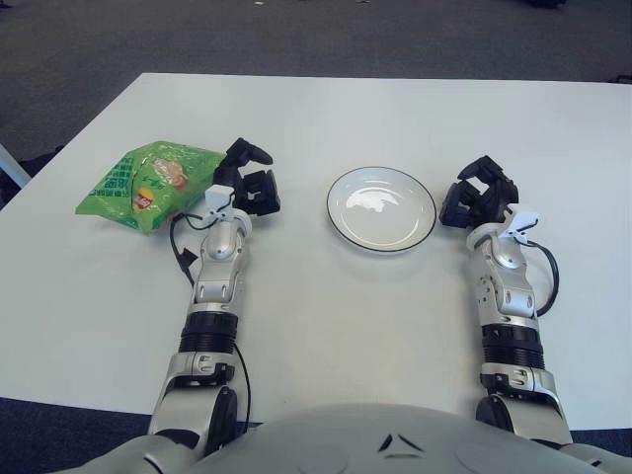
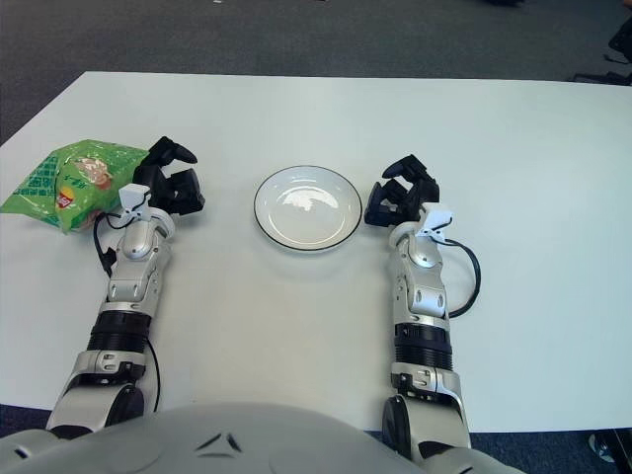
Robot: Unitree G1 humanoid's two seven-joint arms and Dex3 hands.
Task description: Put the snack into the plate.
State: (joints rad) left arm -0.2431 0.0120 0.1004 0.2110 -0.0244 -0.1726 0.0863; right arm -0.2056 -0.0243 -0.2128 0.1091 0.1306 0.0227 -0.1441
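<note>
Left robot hand (image 1: 247,183) sits just right of the green snack bag (image 1: 148,183), fingers spread, holding nothing. Right robot hand (image 1: 479,197) shows beside the plate's right rim, fingers curled, also empty. Plate (image 1: 381,208) stands bare, mid-counter, between the two hands.

Step judged: reach to grasp, not yet made. Next move calls for the left robot hand to close on the bag's near edge, lift, and carry rightward.

White counter (image 1: 326,316): bag lies near the left edge; path to the plate unobstructed.
</note>
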